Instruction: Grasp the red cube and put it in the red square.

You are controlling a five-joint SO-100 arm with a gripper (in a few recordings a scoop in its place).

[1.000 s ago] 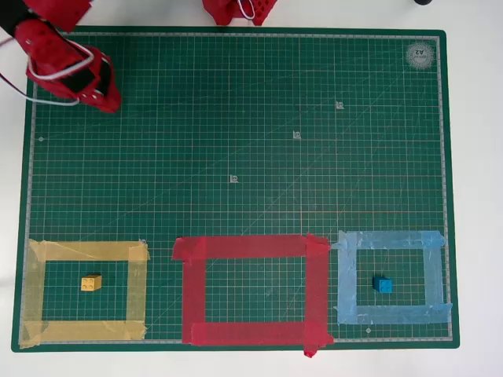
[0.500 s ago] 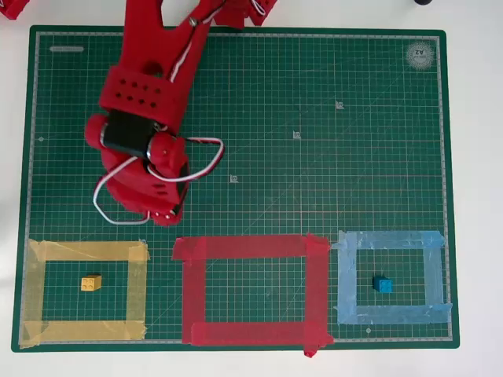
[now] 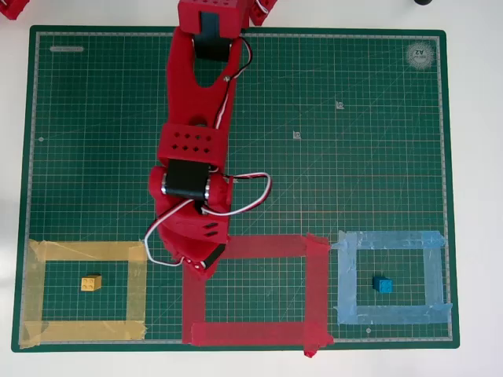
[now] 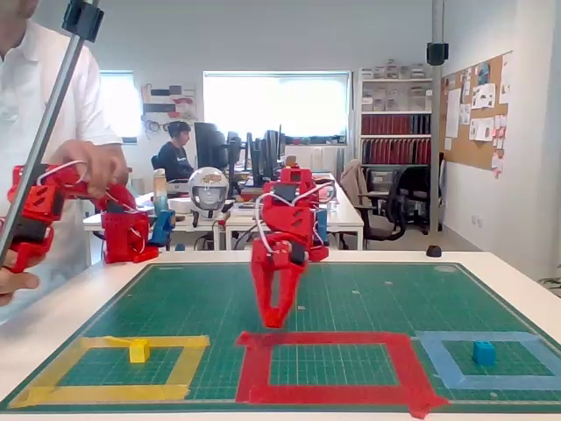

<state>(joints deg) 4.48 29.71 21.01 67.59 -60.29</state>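
Note:
The red square (image 3: 251, 334) is a large outline of wide red tape at the mat's near edge, between two other outlines; it also shows in the fixed view (image 4: 333, 392). My red gripper (image 3: 203, 265) points down over the square's top-left corner in the overhead view. In the fixed view the gripper (image 4: 276, 321) hangs just above the square's far tape strip, with its fingers drawn together at the tip. The red cube is hidden: I cannot make out anything between the red fingers against the red tape.
A yellow cube (image 3: 91, 283) lies inside the yellow tape outline (image 3: 86, 251) on the left. A blue cube (image 3: 383, 285) lies inside the light blue outline (image 3: 389, 239) on the right. The green cutting mat (image 3: 354, 157) covers the table. A person stands at the fixed view's left edge.
The arm has swung from the mat's far left corner across and down to the red square's top-left corner. The yellow and blue cubes have not moved.

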